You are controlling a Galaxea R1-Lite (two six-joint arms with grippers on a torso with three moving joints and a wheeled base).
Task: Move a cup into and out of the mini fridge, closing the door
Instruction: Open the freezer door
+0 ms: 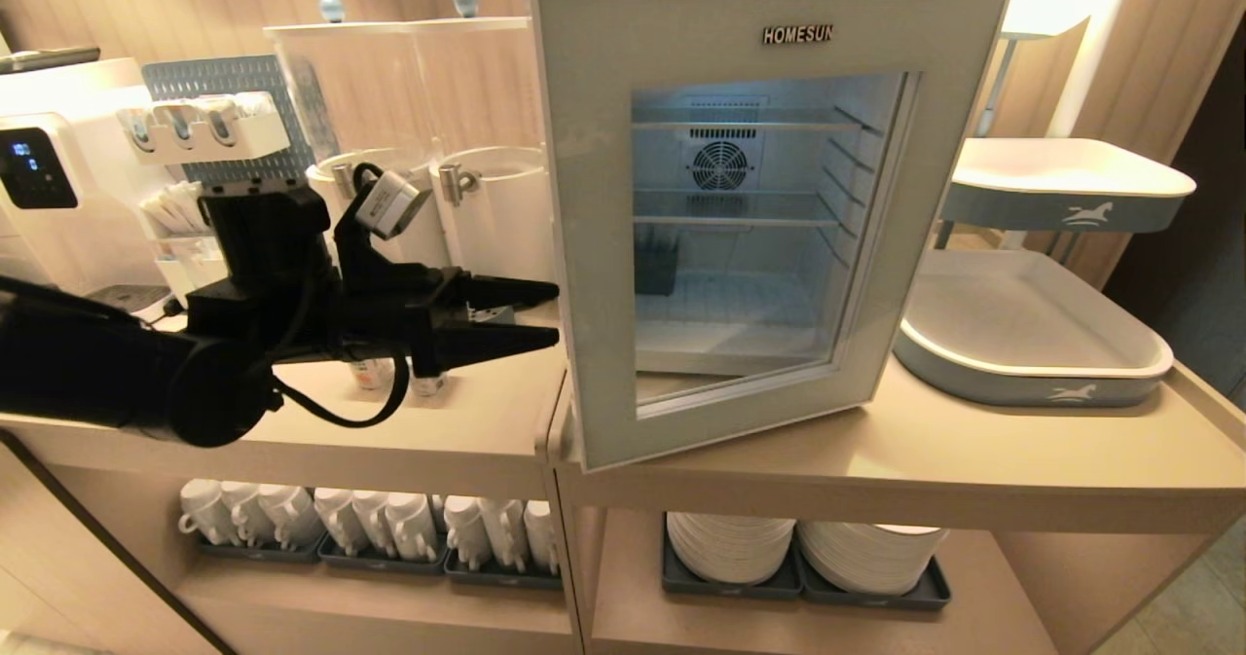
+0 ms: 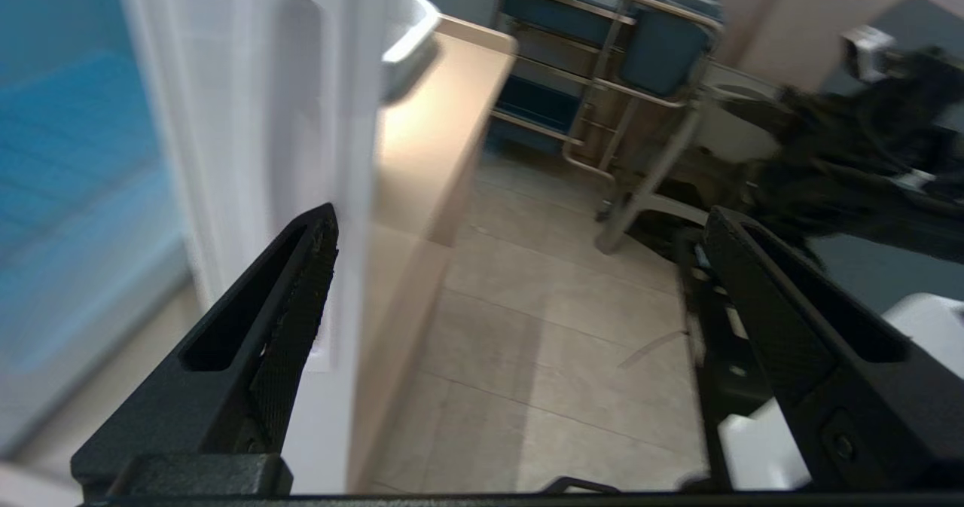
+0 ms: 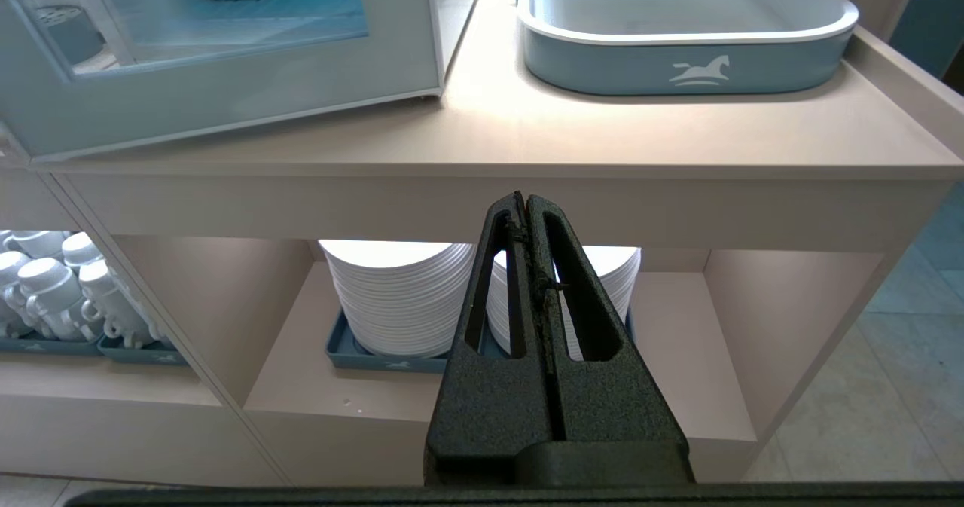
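Beige counter (image 1: 467, 431) carries the mini fridge (image 3: 452, 17), its door (image 1: 594, 246) ajar straight ahead of my left gripper (image 1: 545, 316), jaws spread wide, empty. Right gripper (image 3: 525, 206) parked low, clamped shut. Cups visible on the lower shelf; I'd say door step, next hook that edge.

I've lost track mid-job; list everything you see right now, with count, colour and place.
mini fridge: one, white, on the counter, lit inside
door: one, pale grey-blue frame with glass, standing ajar
counter: one, beige, under the fridge
trays: two, white with blue-grey sides, right of the fridge, one raised behind the other
dispensers: two, white with clear tops, left of the fridge
coffee machine: one, white, far left
cups: many, white, lower shelf at left
plates: two stacks, white, lower shelf under the fridge
left tool: black, open, at the door's left edge
right tool: black, shut, parked low before the plates
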